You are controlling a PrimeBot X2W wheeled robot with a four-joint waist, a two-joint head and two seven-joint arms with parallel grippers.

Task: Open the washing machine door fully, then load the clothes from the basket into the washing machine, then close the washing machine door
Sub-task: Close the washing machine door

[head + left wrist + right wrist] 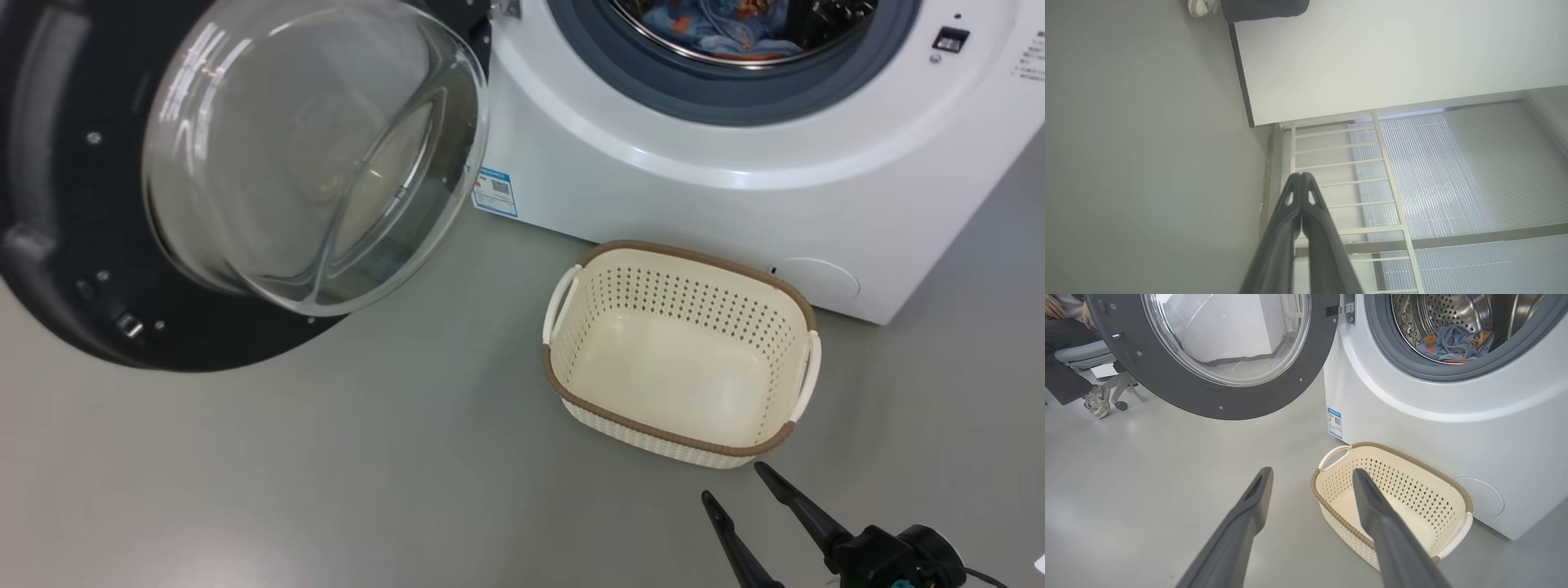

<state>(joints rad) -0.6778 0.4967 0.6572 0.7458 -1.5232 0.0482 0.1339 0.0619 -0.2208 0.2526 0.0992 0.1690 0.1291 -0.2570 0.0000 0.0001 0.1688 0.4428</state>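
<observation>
The head view looks down on the washing machine point(735, 204). Its door point(73, 245) is swung wide open to the left, with the dark inner face and the clear glass bowl point(310, 155) turned toward the camera. The clothes point(718, 28), blue fabric with orange print, lie inside the drum at the top edge of this view. The basket point(563, 392) stands on the grey floor point(326, 474) just in front of the machine's lower front panel, to the right of the blue label point(495, 191). Its pale bottom is in full sight. The right wrist view sits lower and shows the perforated steel drum point(1453, 314) above the clothes. At the far left, behind the door, it shows a person point(1065, 367) seated on a chair. The left wrist view faces away from the machine toward a white wall point(1392, 53), a railing point(1339, 179) and a ribbed blind point(1453, 171), with a shoe point(1199, 7) at its top edge. The right gripper point(733, 482) sits at the lower right of the head view. Its fingers are spread apart around nothing and point up and to the left, with the tips near the basket's near rim but not touching it. The left gripper point(1300, 175) has its fingers pressed together tip to tip with nothing between them, aimed toward the railing.
</observation>
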